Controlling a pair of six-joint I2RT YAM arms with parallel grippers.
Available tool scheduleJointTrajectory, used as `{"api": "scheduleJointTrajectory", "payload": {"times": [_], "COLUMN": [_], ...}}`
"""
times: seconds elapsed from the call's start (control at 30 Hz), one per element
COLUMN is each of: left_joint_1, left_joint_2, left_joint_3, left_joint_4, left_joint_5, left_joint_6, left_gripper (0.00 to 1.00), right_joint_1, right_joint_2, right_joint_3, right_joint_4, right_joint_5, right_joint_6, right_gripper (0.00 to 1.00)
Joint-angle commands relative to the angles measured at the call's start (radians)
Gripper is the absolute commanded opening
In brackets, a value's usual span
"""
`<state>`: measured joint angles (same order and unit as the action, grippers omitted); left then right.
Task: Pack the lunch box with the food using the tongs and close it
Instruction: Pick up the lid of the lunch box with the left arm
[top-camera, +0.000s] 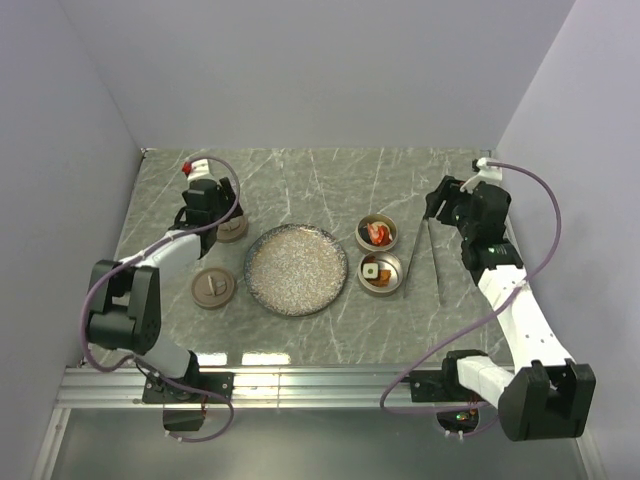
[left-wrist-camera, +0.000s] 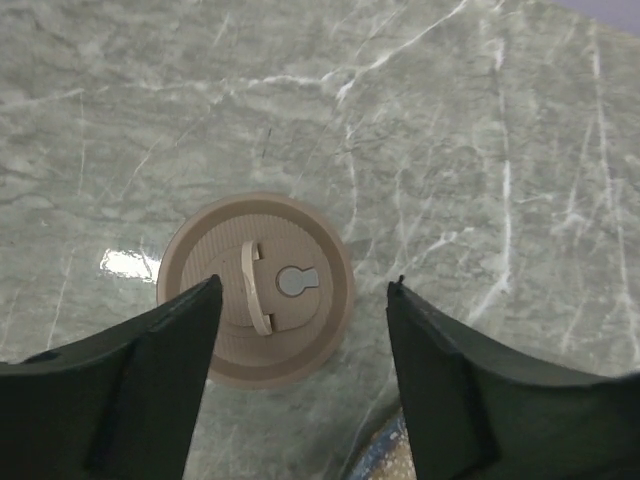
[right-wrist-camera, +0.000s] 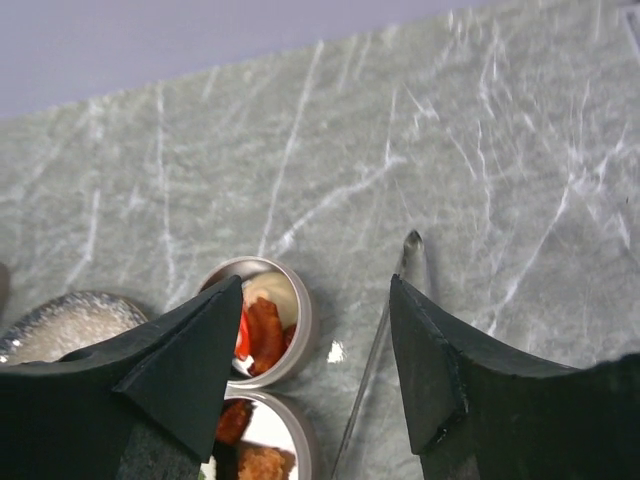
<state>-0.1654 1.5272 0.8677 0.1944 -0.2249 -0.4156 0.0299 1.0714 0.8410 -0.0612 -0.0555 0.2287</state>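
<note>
The lunch box is two round metal tins. The far tin (top-camera: 377, 233) (right-wrist-camera: 268, 322) holds food: red and orange bits and a pale ball. The near tin (top-camera: 380, 273) (right-wrist-camera: 262, 440) holds a white square with a dark centre and brown pieces. Slim dark tongs (top-camera: 434, 260) (right-wrist-camera: 384, 335) lie on the table just right of the tins. My right gripper (top-camera: 434, 205) (right-wrist-camera: 316, 285) hovers open above the tongs' far end, holding nothing. My left gripper (top-camera: 218, 222) (left-wrist-camera: 305, 285) is open above a beige round lid (top-camera: 234, 230) (left-wrist-camera: 257, 290), not touching it.
A big speckled grey plate (top-camera: 297, 270) (left-wrist-camera: 385, 455) (right-wrist-camera: 60, 325) lies mid-table between the arms. A second beige lid (top-camera: 213, 288) rests to the plate's left, nearer the front. Grey walls close in the marbled table (top-camera: 330, 180) on three sides.
</note>
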Motion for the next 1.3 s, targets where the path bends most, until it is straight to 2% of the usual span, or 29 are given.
{"api": "scheduleJointTrajectory", "payload": {"times": [0.0, 0.23, 0.5, 0.8, 0.87, 1.03, 1.07, 1.27], "left_joint_1": [0.016, 0.067, 0.081, 0.084, 0.083, 0.083, 0.083, 0.055], "left_joint_2": [0.037, 0.136, 0.192, 0.243, 0.243, 0.243, 0.241, 0.154], "left_joint_3": [0.060, 0.097, 0.140, 0.178, 0.179, 0.178, 0.180, 0.174], "left_joint_4": [-0.007, -0.032, -0.101, -0.174, -0.176, -0.171, -0.168, -0.151], "left_joint_5": [0.005, 0.085, 0.110, 0.133, 0.137, 0.133, 0.131, 0.125], "left_joint_6": [-0.017, -0.052, -0.057, -0.054, -0.052, -0.040, -0.038, -0.008], "left_gripper": [0.71, 0.58, 0.55, 0.39, 0.32, 0.03, 0.01, 0.00], "right_joint_1": [-0.005, -0.005, -0.005, -0.005, -0.007, -0.005, -0.007, -0.007], "right_joint_2": [-0.047, -0.025, -0.024, -0.028, -0.025, -0.021, -0.022, -0.044], "right_joint_3": [-0.014, -0.010, -0.011, -0.014, -0.014, -0.011, -0.014, -0.020], "right_joint_4": [0.058, 0.086, 0.093, 0.100, 0.106, 0.101, 0.103, 0.103], "right_joint_5": [-0.020, -0.055, -0.070, -0.081, -0.089, -0.089, -0.087, -0.064], "right_joint_6": [0.011, 0.018, 0.021, 0.026, 0.029, 0.029, 0.027, 0.026], "right_gripper": [0.67, 0.66, 0.66, 0.66, 0.66, 0.66, 0.66, 0.65]}}
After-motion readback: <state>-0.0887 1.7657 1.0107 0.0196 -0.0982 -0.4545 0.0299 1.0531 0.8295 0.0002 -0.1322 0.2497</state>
